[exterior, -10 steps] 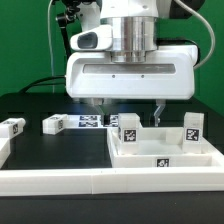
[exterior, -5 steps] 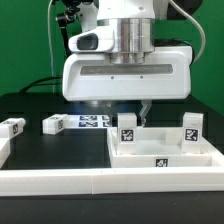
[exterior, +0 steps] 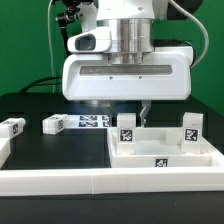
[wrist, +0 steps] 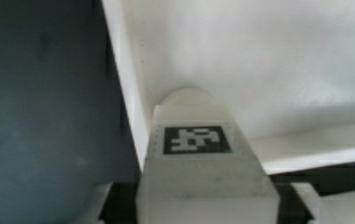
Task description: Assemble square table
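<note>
- White leg (exterior: 127, 128) stands upright at the slab's (exterior: 165, 150) front corner on the exterior view's left, with its tag facing the camera.
- Tool (exterior: 124, 108) sits straight above that leg, and we read it as pinching the leg. In the wrist view the leg (wrist: 195, 140) fills the gap between the two dark fingers (wrist: 121, 203) of the tool (wrist: 200, 200).
- We can't tell whether the leg's foot rests on the slab or hangs just clear of it.
- Slab lies flat and rim up on the black tabletop (exterior: 60, 150), toward the exterior view's right. We see one tag on its front wall.
- In the wrist view the leg is just beside the slab's (wrist: 245, 60) edge, with dark tabletop (wrist: 41, 100) beyond the rim.
- Second leg (exterior: 191, 128) stands upright at the slab's front corner on the exterior view's right, apart from the tool.
- Third leg (exterior: 52, 124) lies on the tabletop just beside the marker board (exterior: 90, 122), on the exterior view's left of it.
- Fourth leg (exterior: 12, 127) lies near the exterior view's left edge, well apart from the slab.
- Rail (exterior: 60, 182) runs along the front, just before the slab's front wall.
</note>
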